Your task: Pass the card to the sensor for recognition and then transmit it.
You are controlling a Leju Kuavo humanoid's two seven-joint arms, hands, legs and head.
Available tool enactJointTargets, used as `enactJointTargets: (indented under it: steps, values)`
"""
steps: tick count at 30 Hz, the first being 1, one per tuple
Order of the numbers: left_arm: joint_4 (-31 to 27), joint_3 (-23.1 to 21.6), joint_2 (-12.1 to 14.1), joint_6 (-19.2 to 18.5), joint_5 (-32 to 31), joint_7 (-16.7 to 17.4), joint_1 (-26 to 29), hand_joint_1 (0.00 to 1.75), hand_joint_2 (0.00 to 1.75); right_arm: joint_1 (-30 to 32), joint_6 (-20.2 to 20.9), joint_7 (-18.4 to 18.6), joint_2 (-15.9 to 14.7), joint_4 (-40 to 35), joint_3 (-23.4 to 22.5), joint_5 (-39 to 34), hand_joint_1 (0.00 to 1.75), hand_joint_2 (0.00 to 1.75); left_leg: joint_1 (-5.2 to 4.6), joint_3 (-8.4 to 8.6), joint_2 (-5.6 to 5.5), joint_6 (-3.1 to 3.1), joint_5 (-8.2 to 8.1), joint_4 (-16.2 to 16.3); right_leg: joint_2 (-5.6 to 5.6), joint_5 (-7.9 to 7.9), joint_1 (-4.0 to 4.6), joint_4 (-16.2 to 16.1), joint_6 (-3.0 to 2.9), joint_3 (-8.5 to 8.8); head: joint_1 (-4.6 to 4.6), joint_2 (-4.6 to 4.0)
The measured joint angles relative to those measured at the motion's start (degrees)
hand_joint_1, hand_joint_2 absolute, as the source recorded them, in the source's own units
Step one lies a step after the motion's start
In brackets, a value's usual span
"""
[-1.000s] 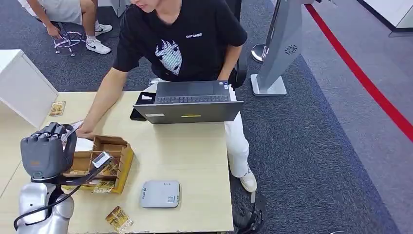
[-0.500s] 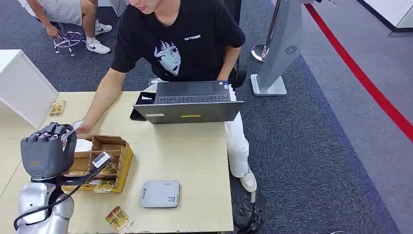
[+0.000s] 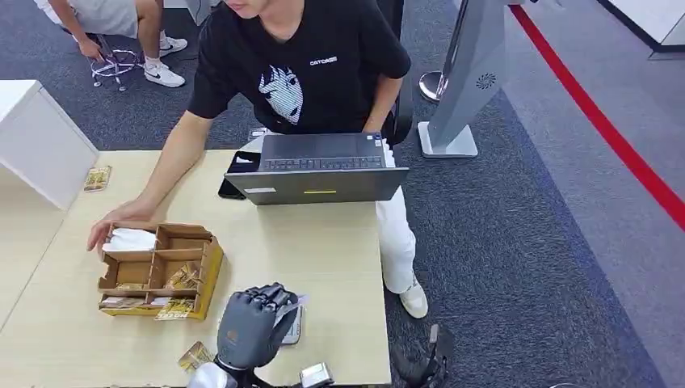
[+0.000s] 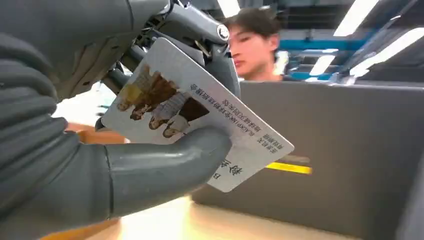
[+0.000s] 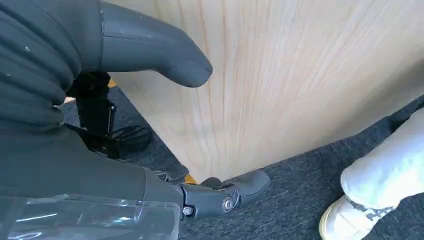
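Observation:
My left hand (image 3: 250,327) hovers low over the near middle of the table and pinches a white picture card (image 4: 200,110) between thumb and fingers. The card's edge (image 3: 296,303) sticks out past the fingers. Beneath the hand lies the grey sensor pad (image 3: 294,327), mostly hidden by it. In the left wrist view the card faces the back of the laptop (image 4: 350,150). My right hand (image 5: 75,125) hangs beside the table's wooden side, fingers apart and holding nothing.
A cardboard card organiser (image 3: 157,267) stands left of the sensor, with a person's hand (image 3: 105,230) at its far left corner. The person sits behind an open laptop (image 3: 323,182). A loose card (image 3: 196,356) lies near the front edge. A white cabinet (image 3: 36,141) stands at the left.
My left hand has carried the card from left of the organiser across to the sensor pad. The person's hand has let go of the card and now rests at the organiser's corner.

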Motion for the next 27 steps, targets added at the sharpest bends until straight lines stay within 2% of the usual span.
enactJointTargets:
  steps: [6, 27]
  values:
    - [0.0, -2.32, 0.48, -0.19, 0.0, -0.5, 0.33, 1.75, 1.75, 0.06, 0.0, 0.0, -0.13, 0.0, -0.44, 0.11, 0.0, 1.75, 0.0, 0.0, 0.0, 0.06, 0.05, -0.01, 0.0, 0.01, 0.0, 0.01, 0.0, 0.03, 0.0, 0.0]
    - [-0.02, -2.43, 0.48, -0.35, -0.39, -0.94, 0.45, 1.75, 1.75, 0.17, 0.0, 0.0, -0.15, 0.0, -1.4, 0.87, 0.0, 1.75, -0.01, 0.0, -0.01, 0.09, 0.07, 0.0, 0.0, 0.01, 0.0, 0.01, 0.01, 0.04, 0.0, 0.0]
